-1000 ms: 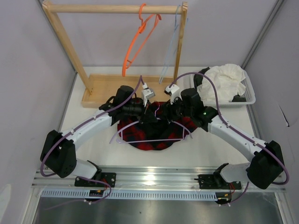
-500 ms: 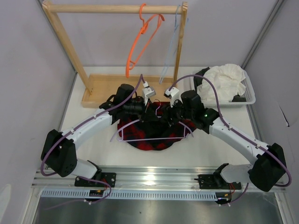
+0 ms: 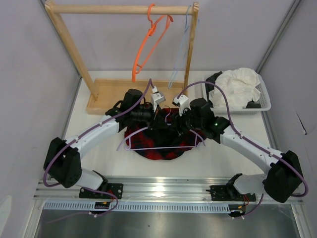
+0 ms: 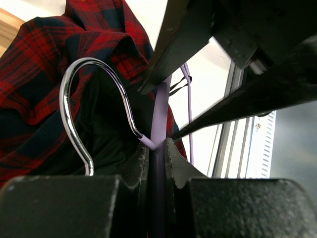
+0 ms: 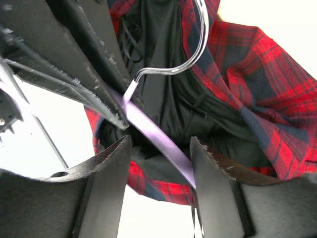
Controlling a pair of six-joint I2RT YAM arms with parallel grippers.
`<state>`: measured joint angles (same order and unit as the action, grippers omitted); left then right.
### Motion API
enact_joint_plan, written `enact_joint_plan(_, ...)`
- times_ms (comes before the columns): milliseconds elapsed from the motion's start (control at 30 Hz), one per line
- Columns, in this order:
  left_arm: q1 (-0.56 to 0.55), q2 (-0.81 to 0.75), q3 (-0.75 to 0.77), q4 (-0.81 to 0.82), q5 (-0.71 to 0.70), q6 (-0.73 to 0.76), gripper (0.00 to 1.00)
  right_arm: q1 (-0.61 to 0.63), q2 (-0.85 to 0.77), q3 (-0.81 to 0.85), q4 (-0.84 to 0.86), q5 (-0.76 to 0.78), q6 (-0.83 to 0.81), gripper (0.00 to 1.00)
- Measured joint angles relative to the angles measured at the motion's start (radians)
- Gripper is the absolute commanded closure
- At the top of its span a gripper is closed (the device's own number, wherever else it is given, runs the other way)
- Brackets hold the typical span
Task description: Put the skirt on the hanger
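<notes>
since the left gripper (image 4: 157, 156) was clenched on the neck of the lavender hanger (image 4: 161, 106) and the right gripper (image 5: 158, 144) sat released around its arm, above the skirt (image 3: 159, 149) bunched on the table (image 3: 223, 161), i'd have pinched slowly, staying off the fabric.

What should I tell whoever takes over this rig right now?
Left gripper: jaws shut on the lavender hanger, at the base of its hook.
Right gripper: jaws open, straddling one arm of the hanger without clamping it.
The plaid skirt lies bunched on the table beneath the hanger frame.
Done: hanger grasped, lying over the skirt.
Left: work the skirt onto the hanger.
</notes>
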<state>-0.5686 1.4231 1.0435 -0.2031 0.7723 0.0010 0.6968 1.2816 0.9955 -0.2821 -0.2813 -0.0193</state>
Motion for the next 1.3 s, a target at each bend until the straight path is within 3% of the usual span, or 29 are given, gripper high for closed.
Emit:
enact_joint_plan(200,-0.002,0.003,0.0,0.002,0.007,0.0,1.0,0.023,0.039,0.0,0.036,0.066,0.001,0.49)
enact_joint_plan(300,-0.002,0.008,0.005,0.006,0.005,0.002,1.0,0.034,0.04,-0.001,0.044,0.103,-0.004,0.62)
enact_joint_plan(433,0.002,0.015,0.008,-0.02,0.008,0.013,1.0,0.058,0.035,-0.019,0.047,0.13,-0.072,0.88)
enact_joint_plan(567,0.002,0.022,0.008,-0.062,0.023,0.026,1.0,0.09,0.016,-0.048,0.04,0.143,-0.161,0.99)
enact_joint_plan(633,0.001,0.023,0.008,-0.072,0.029,0.026,0.99,0.104,0.002,-0.058,0.033,0.153,-0.203,1.0)
enact_joint_plan(733,-0.007,0.023,0.008,-0.072,0.031,0.024,0.89,0.125,-0.017,-0.066,0.024,0.193,-0.22,1.0)
enact_joint_plan(833,-0.016,0.023,0.014,-0.06,0.006,0.015,0.72,0.138,-0.027,-0.07,0.026,0.245,-0.217,1.0)
enact_joint_plan(933,-0.026,0.018,0.026,-0.053,-0.069,0.015,0.64,0.15,-0.03,-0.071,0.031,0.301,-0.191,1.0)
enact_joint_plan(1300,-0.064,-0.066,0.047,-0.117,-0.32,0.015,0.56,0.164,-0.031,-0.072,0.109,0.357,-0.147,1.0)
